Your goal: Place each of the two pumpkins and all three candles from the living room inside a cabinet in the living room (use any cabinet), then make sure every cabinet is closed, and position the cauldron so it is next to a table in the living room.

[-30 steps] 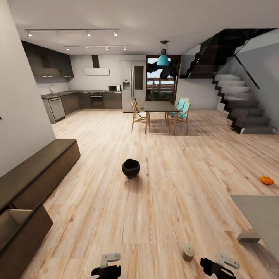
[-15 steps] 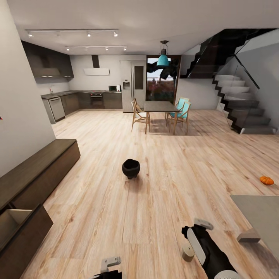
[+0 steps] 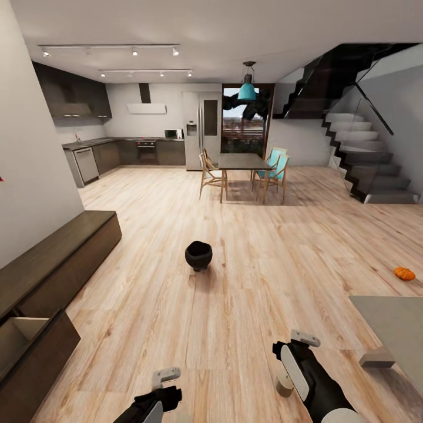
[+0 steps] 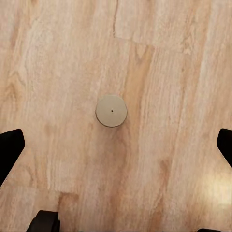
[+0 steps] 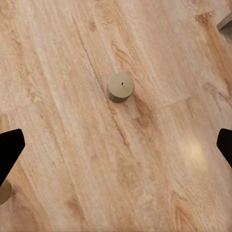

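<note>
The right gripper (image 3: 292,346) is hanging wide apart over a candle (image 5: 120,87) on the floor (image 3: 247,282). The left gripper (image 3: 166,382) is also gaping wide. Next, I judge, a descent straddling the candle is needed.

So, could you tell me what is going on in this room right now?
The robot's right gripper is open and poised above a beige candle on the wood floor, holding nothing. The left gripper is open too. The black cauldron and an orange pumpkin sit on the floor, and the dark cabinet has a drawer pulled out.
</note>
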You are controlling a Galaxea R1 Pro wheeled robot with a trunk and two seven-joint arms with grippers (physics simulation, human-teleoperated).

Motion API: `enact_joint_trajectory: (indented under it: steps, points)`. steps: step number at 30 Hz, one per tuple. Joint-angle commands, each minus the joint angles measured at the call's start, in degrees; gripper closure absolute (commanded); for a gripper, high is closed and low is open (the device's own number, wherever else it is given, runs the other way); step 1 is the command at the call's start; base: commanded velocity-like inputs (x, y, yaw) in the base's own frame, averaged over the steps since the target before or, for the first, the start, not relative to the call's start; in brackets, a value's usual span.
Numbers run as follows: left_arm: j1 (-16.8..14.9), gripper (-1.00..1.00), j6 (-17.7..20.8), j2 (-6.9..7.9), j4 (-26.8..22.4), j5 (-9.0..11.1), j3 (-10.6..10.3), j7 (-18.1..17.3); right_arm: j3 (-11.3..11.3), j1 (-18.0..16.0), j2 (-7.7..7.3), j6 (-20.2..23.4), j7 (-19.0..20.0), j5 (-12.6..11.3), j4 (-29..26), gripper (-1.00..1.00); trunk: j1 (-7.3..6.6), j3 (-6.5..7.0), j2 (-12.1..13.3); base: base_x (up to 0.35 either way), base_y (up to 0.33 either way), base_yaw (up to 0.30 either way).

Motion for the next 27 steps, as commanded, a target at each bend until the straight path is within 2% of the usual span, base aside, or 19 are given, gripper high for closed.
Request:
enact_joint_trajectory:
  steps: [1, 4, 7, 9, 17, 27]
  points:
    - [-0.1, -1.0, -1.3, 0.08, 0.1, 0.6, -0.5, 0.6, 0.1, 0.0, 0.0, 0.2, -0.4, -0.5, -0.1, -1.0, 0.0, -0.06, 0.0, 0.0, 0.0, 0.0]
    - [-0.3, -1.0, -4.3, 0.28, 0.2, 0.6, -0.4, 0.6, 0.1, 0.0, 0.01, 0.2, -0.4, -0.5, -0.1, -1.0, 0.0, -0.06, 0.0, 0.0, 0.0, 0.0]
    - [-0.3, -1.0, -5.5, 0.39, 0.3, 0.6, -0.4, 0.6, 0.1, 0.0, 0.01, 0.1, -0.3, -0.5, -0.1, -1.0, 0.44, -0.42, -0.8, 0.0, 0.0, 0.0]
    - [-0.3, -1.0, -5.8, 0.41, 0.3, 0.6, -0.3, 0.6, 0.1, 0.0, 0.01, 0.1, -0.4, -0.5, -0.1, -1.0, 0.88, -0.78, -1.6, 0.0, 0.0, 0.0]
    - [-0.4, -1.0, -5.3, 0.29, 0.3, 0.6, -0.5, 1.3, 0.1, 0.0, -0.06, 0.1, -0.4, -0.5, -0.2, -1.0, 0.88, -0.78, -1.6, 0.0, 0.0, 0.0]
    - [-0.5, -1.0, -6.0, 0.42, 0.6, 0.6, -0.3, 0.9, 0.1, 0.2, -0.31, 0.0, 0.7, -0.4, -1.0, -1.0, 3.08, -2.58, -5.7, 0.0, 0.0, 0.0]
